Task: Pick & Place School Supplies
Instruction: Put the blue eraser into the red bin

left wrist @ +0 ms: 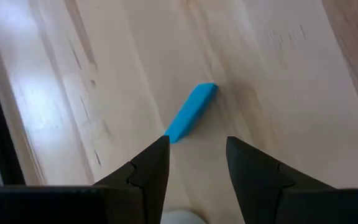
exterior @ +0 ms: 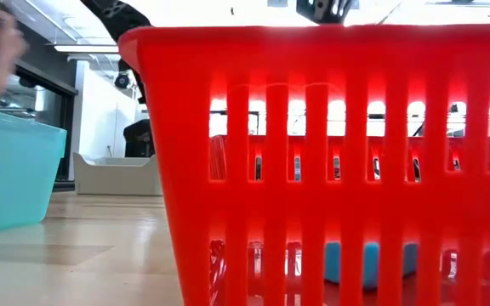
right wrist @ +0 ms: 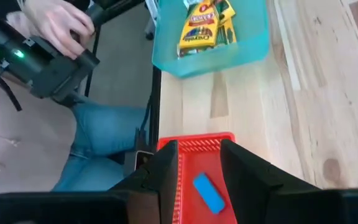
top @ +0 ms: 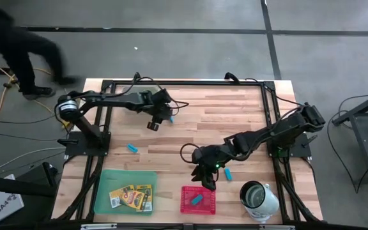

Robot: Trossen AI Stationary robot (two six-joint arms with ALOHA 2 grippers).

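Currently, crayon boxes [top: 131,197] are lying in the green tray [top: 105,191] and one blue piece [top: 197,199] in the red tray [top: 185,206]. Left tool [left wrist: 197,163], released, is hovering over another blue piece [left wrist: 191,112] on the tabletop [top: 222,115]; right tool [right wrist: 199,163], released and empty, is hanging above the red tray. Two more pieces [top: 132,148] are awaiting pickup.

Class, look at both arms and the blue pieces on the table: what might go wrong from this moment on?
1. The left gripper is open above a blue piece that lies slanted, off to one finger's side; closing may nudge it away instead of gripping it.
2. The right gripper hangs by the red basket; moving off low might knock it.
3. A person's hand is near the table edge, close to moving arms.
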